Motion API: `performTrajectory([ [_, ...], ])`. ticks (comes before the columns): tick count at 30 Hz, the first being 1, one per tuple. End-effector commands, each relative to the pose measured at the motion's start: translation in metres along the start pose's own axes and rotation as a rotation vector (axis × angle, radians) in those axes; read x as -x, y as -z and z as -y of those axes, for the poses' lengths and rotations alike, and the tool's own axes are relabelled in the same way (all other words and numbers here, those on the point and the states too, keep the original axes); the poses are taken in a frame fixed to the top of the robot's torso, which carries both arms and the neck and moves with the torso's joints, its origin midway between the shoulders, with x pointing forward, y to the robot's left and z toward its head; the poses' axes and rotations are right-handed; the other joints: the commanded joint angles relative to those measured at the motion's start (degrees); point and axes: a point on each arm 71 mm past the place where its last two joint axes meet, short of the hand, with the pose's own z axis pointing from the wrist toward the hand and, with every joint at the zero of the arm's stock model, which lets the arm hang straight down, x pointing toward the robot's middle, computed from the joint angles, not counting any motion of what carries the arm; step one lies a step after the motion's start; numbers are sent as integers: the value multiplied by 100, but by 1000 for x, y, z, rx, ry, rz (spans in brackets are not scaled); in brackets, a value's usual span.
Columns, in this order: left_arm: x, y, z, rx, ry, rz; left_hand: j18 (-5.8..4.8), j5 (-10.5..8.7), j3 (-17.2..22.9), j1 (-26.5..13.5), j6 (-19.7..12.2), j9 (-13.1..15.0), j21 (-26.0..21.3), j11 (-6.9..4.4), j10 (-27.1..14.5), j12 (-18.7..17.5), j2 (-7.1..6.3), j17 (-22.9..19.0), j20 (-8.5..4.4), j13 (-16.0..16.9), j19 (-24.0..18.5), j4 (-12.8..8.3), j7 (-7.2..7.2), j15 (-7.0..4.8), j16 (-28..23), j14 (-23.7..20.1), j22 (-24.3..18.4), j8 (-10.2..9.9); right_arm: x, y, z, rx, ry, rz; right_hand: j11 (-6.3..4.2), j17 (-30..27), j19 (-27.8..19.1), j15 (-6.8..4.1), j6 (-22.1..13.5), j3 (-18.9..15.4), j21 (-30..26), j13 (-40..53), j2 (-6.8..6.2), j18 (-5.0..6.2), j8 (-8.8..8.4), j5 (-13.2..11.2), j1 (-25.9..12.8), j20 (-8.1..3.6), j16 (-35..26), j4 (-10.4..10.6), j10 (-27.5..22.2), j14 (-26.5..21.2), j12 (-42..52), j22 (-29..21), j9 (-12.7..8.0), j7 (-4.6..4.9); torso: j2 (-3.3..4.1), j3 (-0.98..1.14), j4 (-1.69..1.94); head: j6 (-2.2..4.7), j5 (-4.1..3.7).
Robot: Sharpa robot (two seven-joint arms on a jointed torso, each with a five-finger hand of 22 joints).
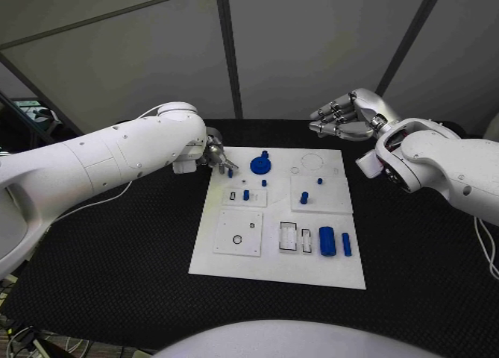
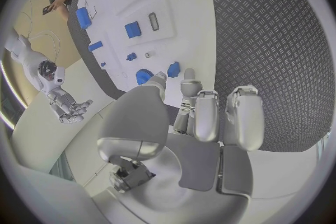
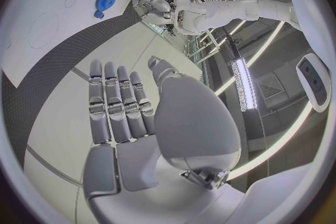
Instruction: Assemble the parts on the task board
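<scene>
The white task board (image 1: 273, 257) lies in the middle of the black table. On it are a round blue part (image 1: 260, 164), short blue pegs (image 1: 304, 198) and a large blue cylinder (image 1: 327, 240). My left hand (image 1: 215, 155) is at the board's far left corner and hovers over a small blue part (image 1: 230, 170), holding nothing. In the left wrist view that part (image 2: 173, 69) sits just beyond the fingertips (image 2: 187, 77), beside the round blue part (image 2: 143, 75). My right hand (image 1: 346, 118) hangs above the board's far right corner with straight fingers (image 3: 119, 106), holding nothing.
White raised plates (image 1: 239, 233) and a slotted block (image 1: 295, 239) stand on the board's near half. A cable (image 1: 98, 201) trails over the table's left side. Grey wall panels close off the back.
</scene>
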Motion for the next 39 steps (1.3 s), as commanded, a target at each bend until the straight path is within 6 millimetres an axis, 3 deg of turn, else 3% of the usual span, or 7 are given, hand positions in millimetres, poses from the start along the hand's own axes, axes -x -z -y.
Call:
performTrajectory([
  [1, -1, 1, 2, -5, -18, -13, -51, 16, -39, 72, 42, -8, 29, -15, 33, 37, 14, 491, -16, -9, 57, -9, -5, -44, 31, 297, 369, 20, -1, -1, -2, 8, 0, -7, 2, -6, 56, -11, -40, -33, -29, -1, 7, 67, -30, 28, -48, 2, -1, -11, -30, -41, -15, -6, -6, 14, -1, 0, 3, 6, 25],
  [21, -3, 1, 5, -30, 31, -10, -50, 36, 111, 708, 69, 16, 16, -70, 14, 30, 393, 486, -55, -80, 55, -284, -64, -89, 25, 297, 381, 101, -1, -2, -1, 6, 0, -9, 3, -12, 62, -11, -42, -43, -38, 0, 17, 68, -29, 37, -57, 4, 0, -10, -31, -40, -12, -15, -5, 15, 0, 3, -2, -24, 8],
  [25, -3, 1, 6, -40, 57, -16, -50, -450, 491, 1143, -2, 23, 13, -92, -23, -16, 618, 482, -83, -135, 54, -541, -78, -113, 19, 294, 389, 103, -1, -3, -1, 5, 0, -10, 3, -12, 62, -11, -42, -43, -38, 0, 17, 68, -29, 37, -57, 4, 0, -10, -31, -40, -12, -15, -5, 15, -1, 3, 2, -31, 10],
  [27, -3, 1, 6, -45, 73, -19, -49, -470, 739, 1311, -44, 30, 8, -95, -41, -42, 658, 480, -88, -163, 52, -674, -82, -121, 16, 293, 390, 108, -1, -3, -1, 5, 0, -10, 3, -12, 62, -11, -42, -43, -38, 0, 17, 68, -29, 37, -57, 4, 0, -10, -31, -40, -12, -15, -5, 15, -4, 4, 1, -38, 9],
  [31, -3, 1, 4, -54, 107, -22, -50, -460, 1431, 1386, -112, 123, -1, -97, -45, -96, 555, 477, -84, -236, 50, -876, -63, -98, 12, 292, 397, 208, -1, -3, -1, 2, 0, -12, 3, -12, 62, -11, -42, -43, -38, 0, 17, 68, -29, 37, -57, 4, 0, -10, -31, -40, -12, -15, -5, 15, -8, 5, 0, -40, 14],
  [34, -3, 2, 2, -59, 132, -18, -48, -469, 2130, 1133, -189, 270, -11, -87, -15, -95, 352, 479, -72, -279, 49, -951, -56, -88, 14, 293, 405, 378, -1, -3, 0, 1, 0, -13, 3, -12, 62, -11, -42, -43, -38, 0, 17, 68, -29, 37, -57, 4, 0, -10, -31, -40, -12, -15, -5, 15, -8, 5, 0, -36, 13],
  [39, -3, 6, -1, -66, 166, -1, -47, -484, 2791, 801, -278, 419, -22, -90, 8, -66, 123, 485, -72, -305, 50, -1071, -51, -93, 20, 297, 415, 562, -1, -3, 0, -1, 0, -13, 3, -12, 62, -11, -42, -43, -38, 0, 17, 68, -29, 37, -57, 4, 0, -10, -31, -40, -12, -15, -5, 15, -11, 5, 10, -30, 20],
])
